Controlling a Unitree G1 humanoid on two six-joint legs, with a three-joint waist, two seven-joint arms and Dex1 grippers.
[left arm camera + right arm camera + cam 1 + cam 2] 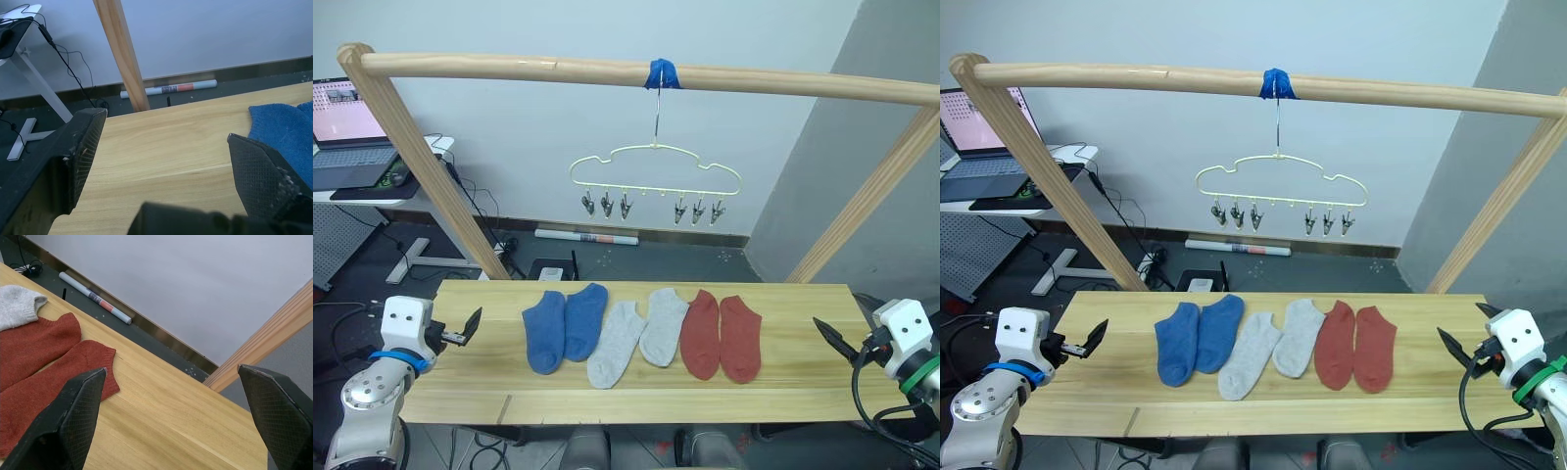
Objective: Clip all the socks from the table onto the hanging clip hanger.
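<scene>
6 socks lie in a row across the middle of my table (pixel 783 367), toes toward me, cuffs toward the far edge: 2 blue socks (pixel 565 326) on my left, 2 light grey socks (pixel 636 335) in the middle, 2 rust red socks (pixel 721 335) on my right. Each pair touches or slightly overlaps its neighbour. All are soft knit ankle socks, lying flat.

The clip hanger (pixel 655 172) hangs above and beyond them, a thin pale yellow wire with a wavy outline. Its hook goes up to a strip of blue tape (pixel 662 73) on the horizontal wooden pole (pixel 509 67). 6 metal clips dangle under it in 2 groups of 3, all bare.

The table is pale planked wood with visible grain. Behind it are a light wall, a dark floor, and a rolled tube (pixel 586 236) lying along the skirting. 2 slanted poles (pixel 426 162) brace the frame at either side. A laptop (pixel 350 132) sits on a side desk at far left, with cables trailing below.

My left gripper (pixel 468 328) hovers at the table's left end, fingers spread wide, holding nothing. My right gripper (pixel 1456 348) hovers at the right end, also wide apart and unloaded.
</scene>
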